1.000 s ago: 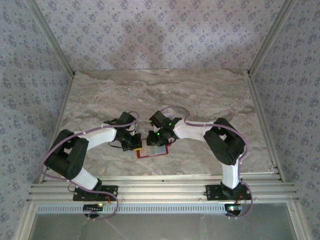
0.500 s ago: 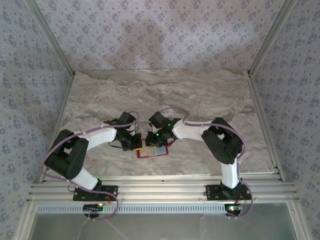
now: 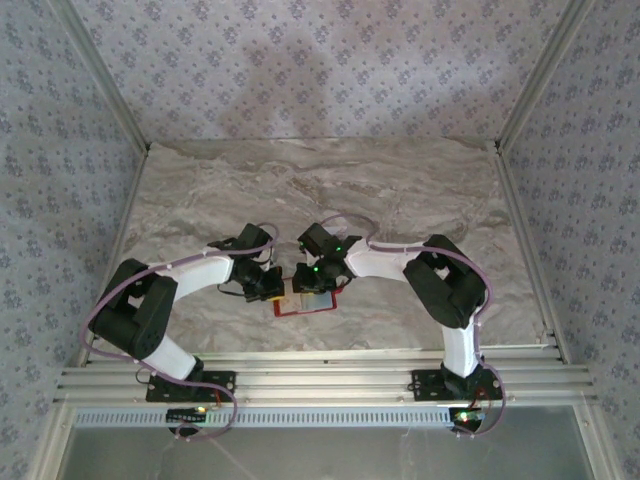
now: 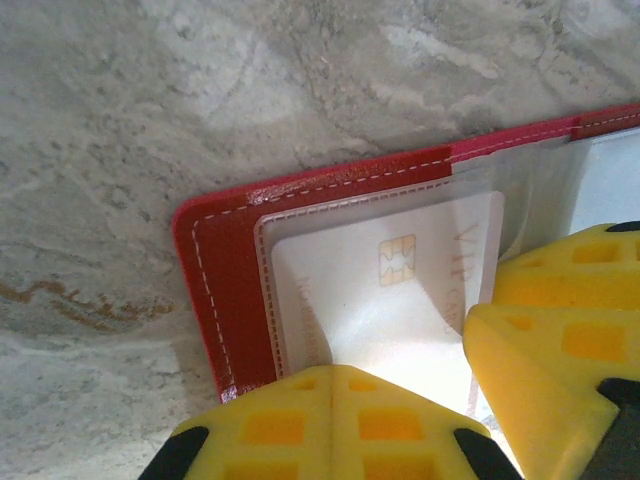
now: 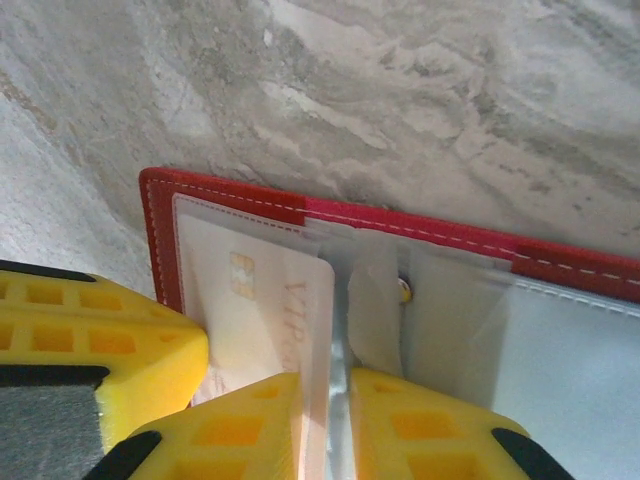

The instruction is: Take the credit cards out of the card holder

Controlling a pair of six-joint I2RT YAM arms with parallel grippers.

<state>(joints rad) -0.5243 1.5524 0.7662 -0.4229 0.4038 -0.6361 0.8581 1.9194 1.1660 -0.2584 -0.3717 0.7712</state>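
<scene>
The red card holder (image 3: pixel 300 309) lies open on the marble table, near the front middle. Its clear pocket holds a white credit card (image 4: pixel 400 300) with a gold chip. My left gripper (image 4: pixel 335 368) is shut at the pocket's near edge, and a crease of the clear plastic rises into its closed tips. My right gripper (image 5: pixel 338 375) is closing on the long edge of the credit card (image 5: pixel 260 310), which runs up between its yellow fingers. Both grippers (image 3: pixel 270 288) (image 3: pixel 313 284) meet over the holder's left half. The right half of the holder (image 5: pixel 560 262) shows only pale clear pocket.
A small metal snap (image 5: pixel 404 290) sits on the holder's middle flap. The left gripper's fingers (image 5: pixel 100 340) crowd close beside the right ones. Bare marble table (image 3: pixel 400 190) stretches behind and to both sides, with patterned walls and metal rails around it.
The right arm's elbow has drifted slightly left. Both grippers and the holder stay about where they were.
</scene>
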